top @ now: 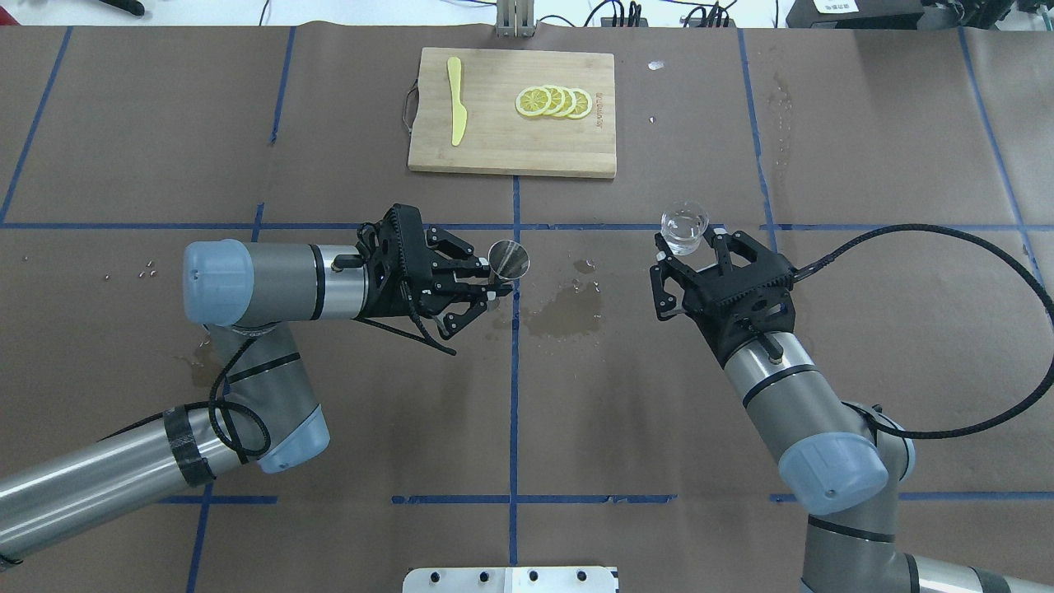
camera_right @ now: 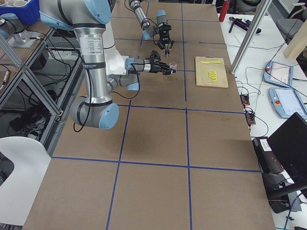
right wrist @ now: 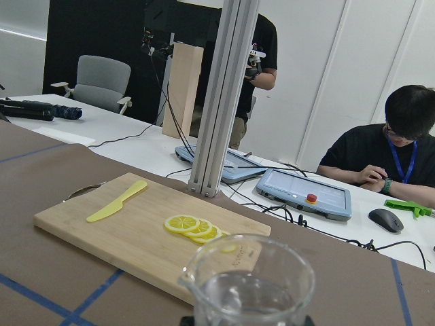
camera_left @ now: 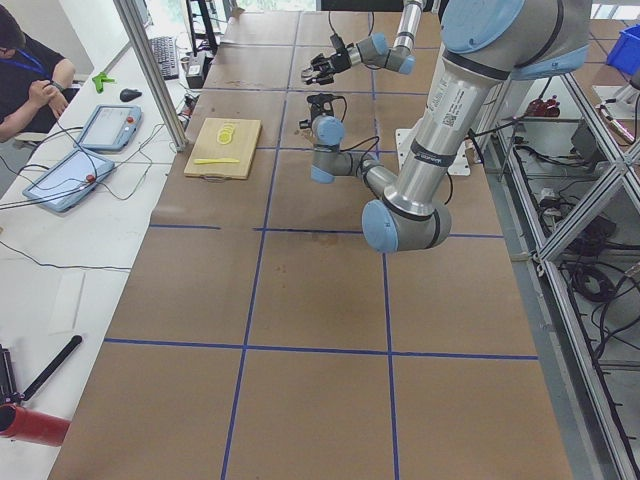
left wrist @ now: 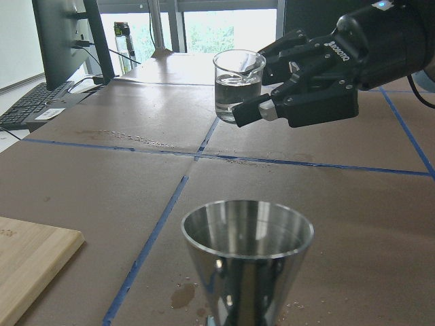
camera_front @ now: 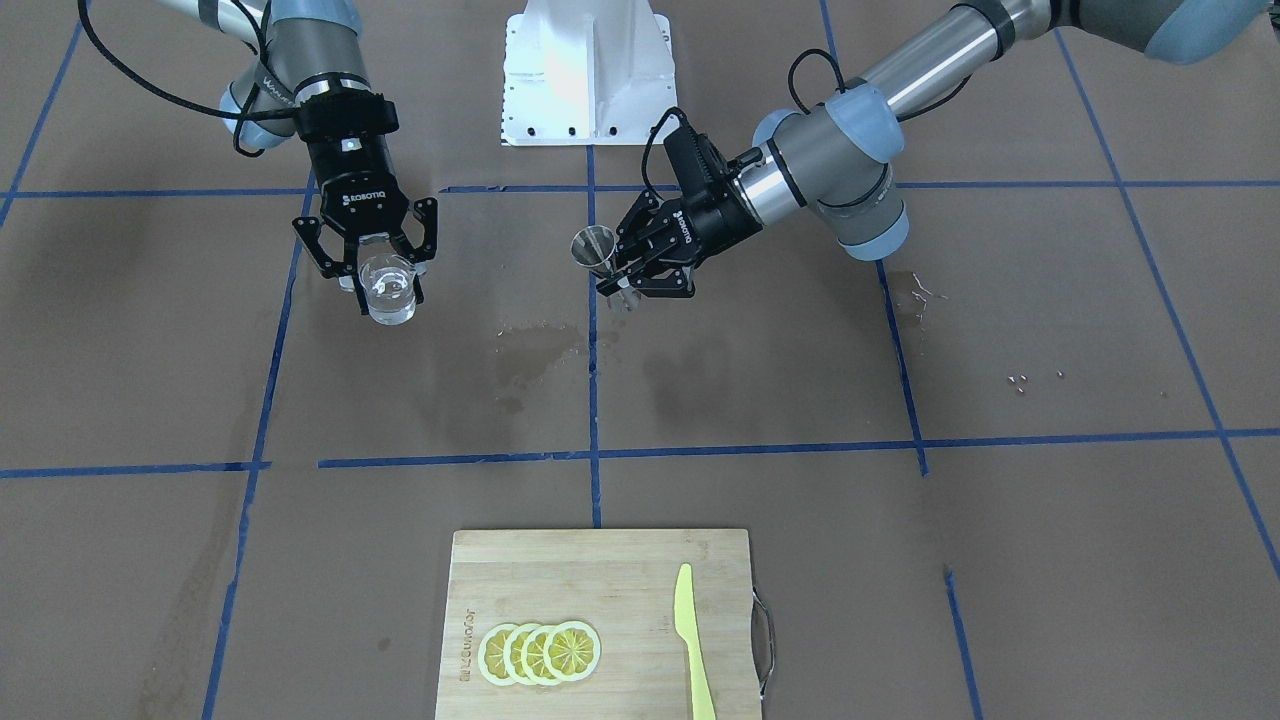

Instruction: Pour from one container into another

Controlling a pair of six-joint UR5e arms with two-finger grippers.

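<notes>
My left gripper (top: 487,284) is shut on a steel jigger (top: 508,259), held upright above the table near its middle; the jigger (left wrist: 247,261) fills the lower left wrist view and also shows in the front view (camera_front: 594,248). My right gripper (top: 687,251) is shut on a small clear glass beaker (top: 684,227) with clear liquid in it, held upright and apart from the jigger. The beaker (camera_front: 388,288) hangs under the right gripper (camera_front: 378,285) in the front view. It shows across the table in the left wrist view (left wrist: 238,83) and close up in the right wrist view (right wrist: 248,288).
A wooden cutting board (top: 576,144) lies at the far side with several lemon slices (top: 553,101) and a yellow plastic knife (top: 455,99). A wet patch (top: 564,309) marks the paper between the grippers. One person sits and another stands beyond the far edge (right wrist: 391,153).
</notes>
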